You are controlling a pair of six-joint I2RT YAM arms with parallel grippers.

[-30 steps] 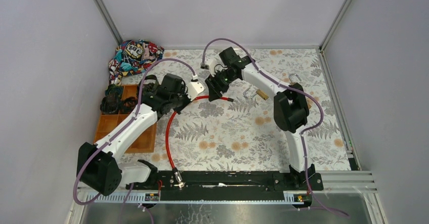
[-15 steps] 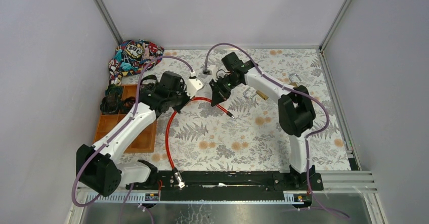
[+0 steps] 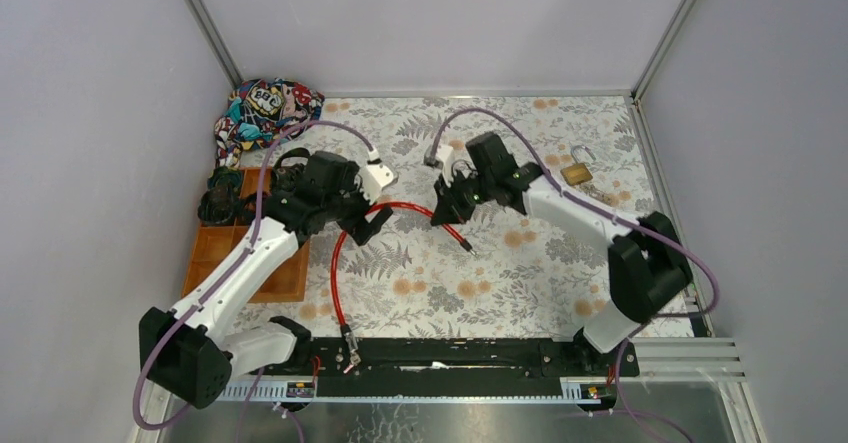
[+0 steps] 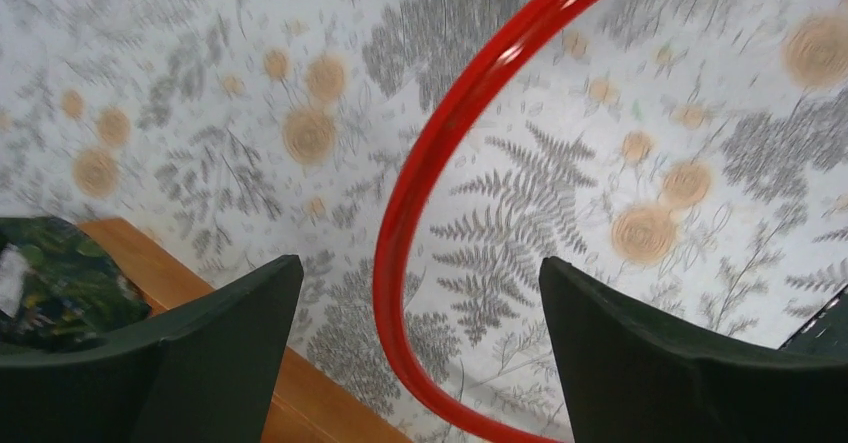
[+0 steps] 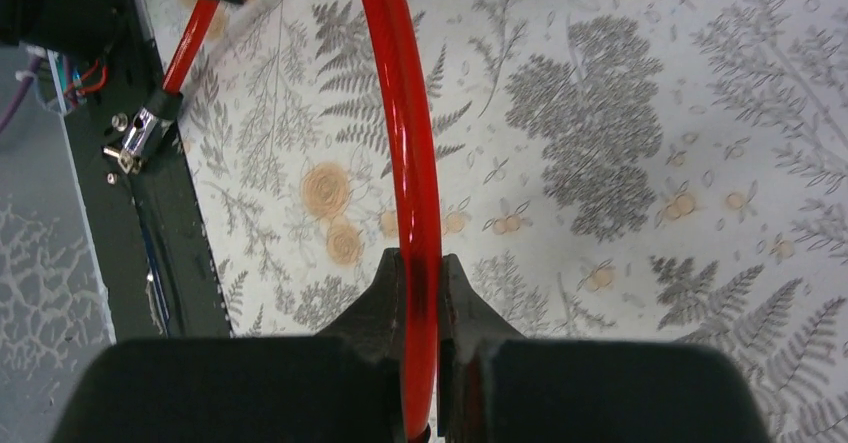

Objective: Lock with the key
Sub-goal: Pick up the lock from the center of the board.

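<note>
Padlock (image 3: 574,172) first: the brass body with its shackle lies on the far right of the bench (image 3: 500,293), well apart from both arms, and nothing is touching it. A key shows in the lock head at the near end of the red cable.

And there's the switch! The red cable (image 5: 415,163) has changed hands. A second ago the left tool (image 4: 418,293) was shut on it. Now its fingers (image 4: 230,343) stand wide apart, and the cable merely runs through the gap between them without seeming to touch either one. The right tool (image 5: 420,273), which stood apart a moment back, has clamped together on the cable, pinching it just short of the free end. The right arm has also swung nearer and to the right, dragging that dark-tipped end out across the middle of the bench.

From above, the cable loops from the near rail up past the left tool, then arcs over to the right one. The wooden tray (image 3: 285,278) sits at the left edge, beside the left arm.

What does it mean? The handover looks done, so the right arm now steers the cable. That seems to be groundwork: the locking itself has not begun, and the lock to be closed is the red cable itself, already in the right tool's grip.
</note>
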